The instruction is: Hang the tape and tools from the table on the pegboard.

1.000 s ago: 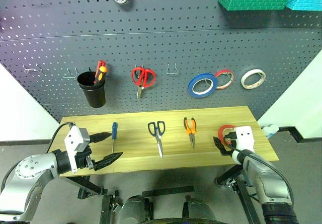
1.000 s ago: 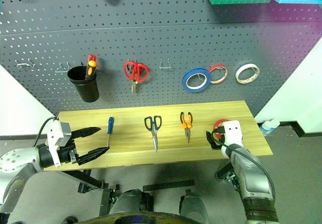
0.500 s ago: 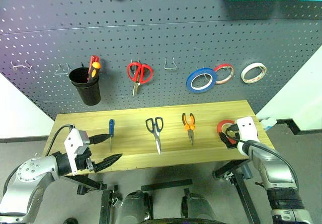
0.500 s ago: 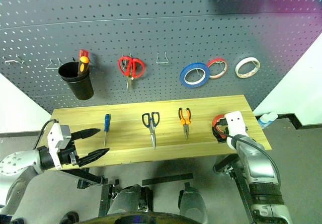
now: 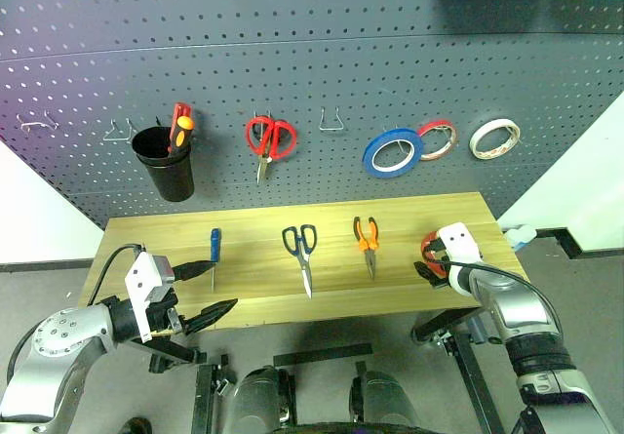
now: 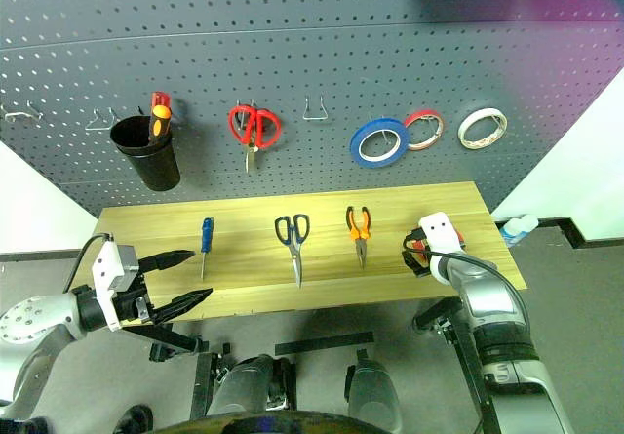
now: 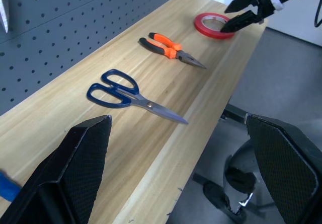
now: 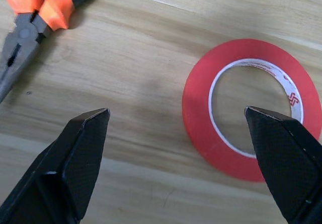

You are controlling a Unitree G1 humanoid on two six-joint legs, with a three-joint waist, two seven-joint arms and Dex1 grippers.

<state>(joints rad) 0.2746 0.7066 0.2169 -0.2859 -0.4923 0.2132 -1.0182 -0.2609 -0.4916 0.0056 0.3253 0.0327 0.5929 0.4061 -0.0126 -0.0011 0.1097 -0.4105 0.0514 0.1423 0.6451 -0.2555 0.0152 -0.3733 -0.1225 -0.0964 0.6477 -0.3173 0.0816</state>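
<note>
step: R grip on tape | right gripper (image 8: 176,153) jaws wide, empty | tape (image 8: 251,108) lies off-centre twd one finger | should centre over rim, then close | left gripper (image 5: 200,288) wide, empty

A workshop: tool-hung pegboard (image 5: 292,54) above a wooden table (image 5: 263,268).

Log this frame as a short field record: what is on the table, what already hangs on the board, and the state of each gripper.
on table: blue-handled screwdriver, dark-handled scissors, orange pliers, red tape roll lying flat
pegboard: black cup, red scissors, blue tape ring, thin red ring, pale ring
free hook: between red scissors and blue tape ring
left gripper: open, empty, near the table's left front edge
right gripper: open, over the red tape roll, not gripping it
</note>
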